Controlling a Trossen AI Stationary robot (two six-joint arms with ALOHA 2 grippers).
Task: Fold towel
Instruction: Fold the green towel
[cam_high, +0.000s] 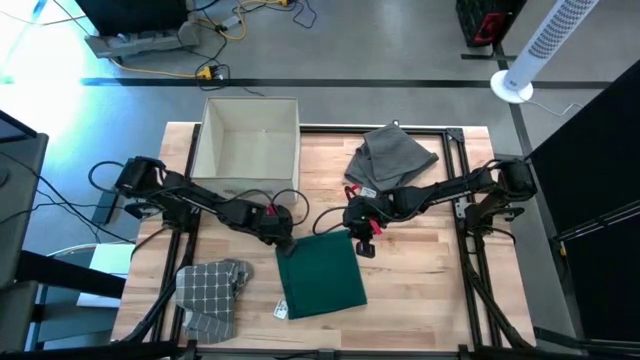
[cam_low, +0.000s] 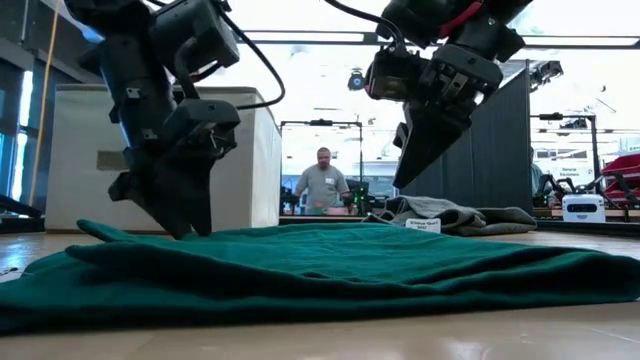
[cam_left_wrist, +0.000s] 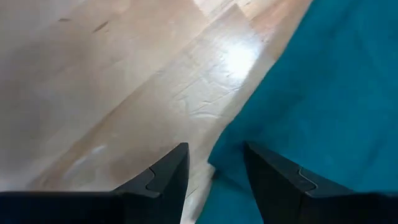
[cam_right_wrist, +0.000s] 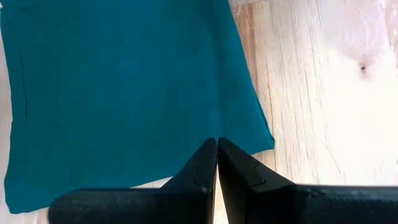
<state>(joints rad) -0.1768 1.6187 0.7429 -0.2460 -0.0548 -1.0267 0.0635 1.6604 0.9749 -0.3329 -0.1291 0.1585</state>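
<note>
A dark green towel (cam_high: 320, 278) lies flat and folded on the wooden table, near the front middle; it spreads across the low view (cam_low: 330, 265). My left gripper (cam_high: 285, 243) is open and lowered at the towel's far left corner (cam_left_wrist: 217, 158), whose edge runs between its two fingers. My right gripper (cam_high: 362, 245) is shut with nothing between its fingers. It hangs above the towel's far right corner (cam_right_wrist: 261, 140), raised clear of the cloth in the low view (cam_low: 405, 180). My left gripper comes down from above at the towel's far left corner (cam_left_wrist: 217, 158), its open fingers (cam_left_wrist: 168, 174) standing on either side of the cloth's edge. I cannot tell whether the fingertips touch the towel, which lies flat on the table.
A white open box (cam_high: 250, 135) stands at the far left of the table. A crumpled grey cloth (cam_high: 392, 155) lies at the far right, a checked cloth (cam_high: 212, 290) at the near left. A small white tag (cam_high: 282, 310) lies by the towel's near left corner. A person (cam_low: 323, 180) stands beyond the table.
</note>
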